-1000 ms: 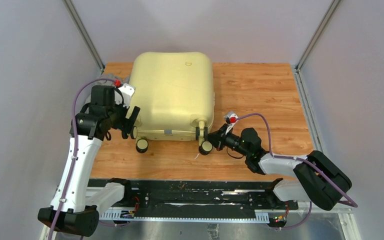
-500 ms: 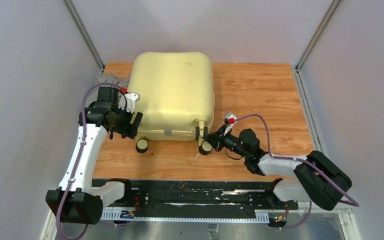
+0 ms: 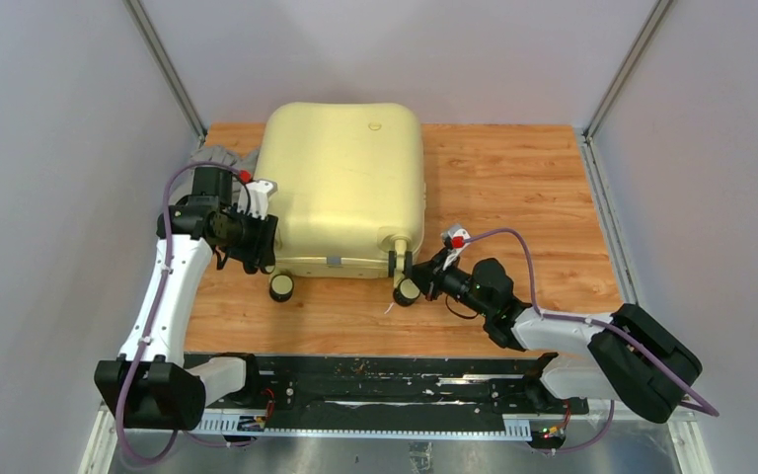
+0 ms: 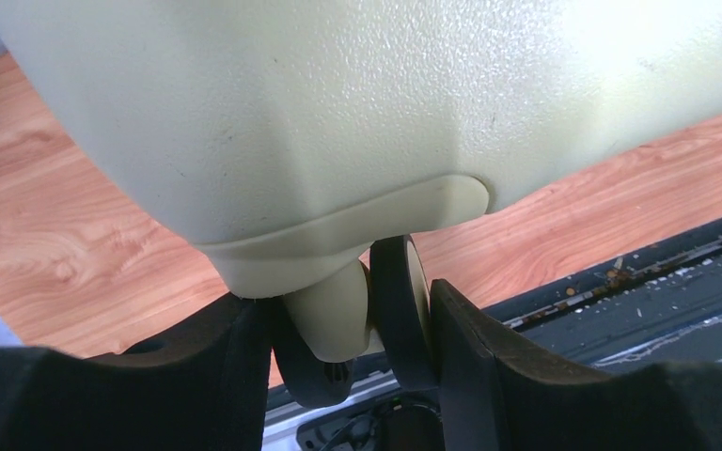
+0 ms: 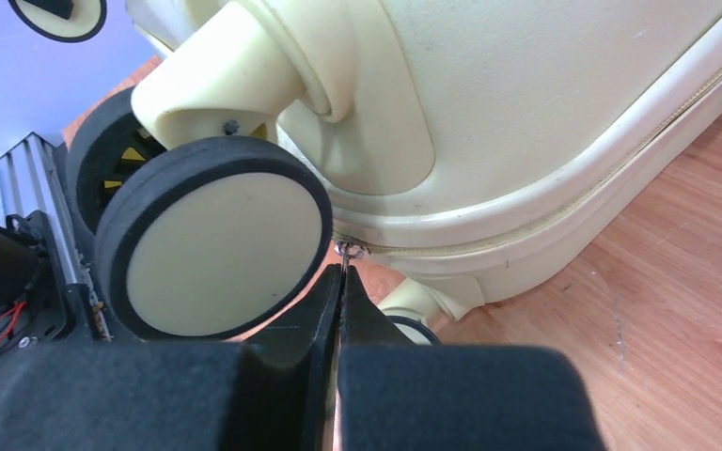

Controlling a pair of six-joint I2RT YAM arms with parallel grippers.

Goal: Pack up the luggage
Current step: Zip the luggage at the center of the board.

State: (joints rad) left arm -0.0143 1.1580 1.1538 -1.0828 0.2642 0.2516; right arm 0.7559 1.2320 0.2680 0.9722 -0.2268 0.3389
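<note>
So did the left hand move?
Yes. The left hand slid closer to the luggage, which stayed put; its fingers now flank a corner wheel.

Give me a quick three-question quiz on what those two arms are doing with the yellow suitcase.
1. True or false: the luggage lies closed on the table.
2. What sits between the left jaws? A) a wheel B) the side handle C) a folded shirt
3. Fill in: the right jaws are pressed ____, tips at the zipper pull.
Key: 1 true; 2 A; 3 shut.
</note>
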